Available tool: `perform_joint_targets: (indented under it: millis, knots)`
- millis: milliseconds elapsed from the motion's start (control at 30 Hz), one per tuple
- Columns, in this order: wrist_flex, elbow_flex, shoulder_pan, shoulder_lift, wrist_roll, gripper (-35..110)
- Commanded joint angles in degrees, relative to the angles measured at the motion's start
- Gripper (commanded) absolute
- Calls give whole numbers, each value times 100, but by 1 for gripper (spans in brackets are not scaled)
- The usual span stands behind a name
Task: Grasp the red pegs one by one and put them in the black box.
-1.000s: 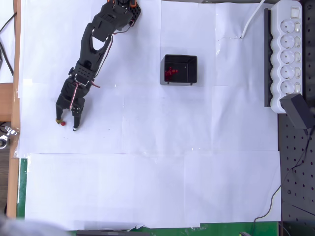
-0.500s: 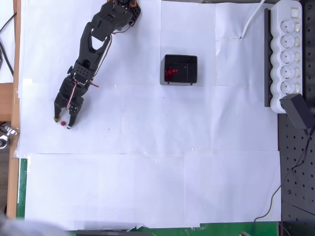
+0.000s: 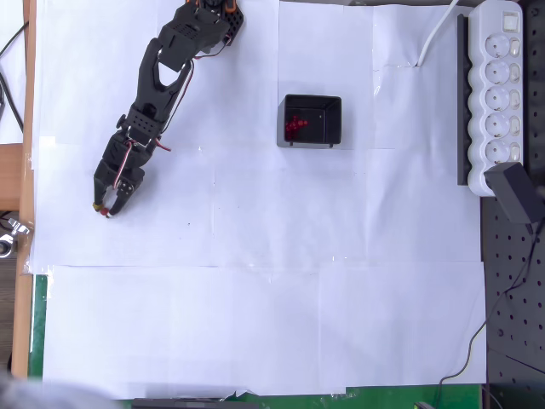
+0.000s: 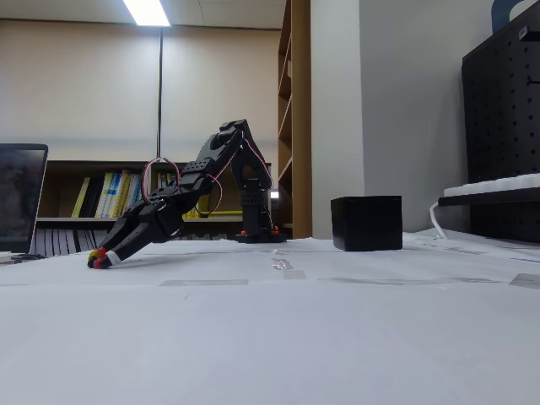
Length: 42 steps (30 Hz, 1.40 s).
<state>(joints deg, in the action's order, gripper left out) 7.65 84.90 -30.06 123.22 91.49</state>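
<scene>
Low on the paper, fingers (image 3: 106,210) pinch a red peg (image 4: 98,262); others lie in black box (image 3: 312,120)

A table covered in taped-together white paper sheets (image 3: 255,324) fills most of the overhead view. On it sit the black box (image 3: 312,121) at upper centre, the arm's base (image 3: 209,13) at upper left, and a white power strip (image 3: 498,94) at upper right.

One black box (image 3: 312,120) holds a cluster of red pegs (image 3: 295,127), too clumped to count; one power strip (image 3: 501,89) at three o'clock.
</scene>
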Motion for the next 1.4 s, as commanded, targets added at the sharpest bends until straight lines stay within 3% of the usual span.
perform_joint_targets:
  millis: [0, 333, 500, 633, 767, 900, 1133, 1367]
  knots:
    - [-861, -9, -9, -589, 62, 0]
    - [-7093, 659, 905, -3823, 211, 0]
    - [-9703, 1063, 2566, -5520, 624, 0]
    - [-10679, 1380, 4553, -6311, 1652, 0]
    - [-10582, 1310, 6161, -6548, 2944, 0]
    - [-9404, 264, 6768, -6592, 3665, 0]
    - [-6794, -1863, 7014, -6231, 3735, 0]
    - [-6275, -2030, 7348, -5880, 3797, 0]
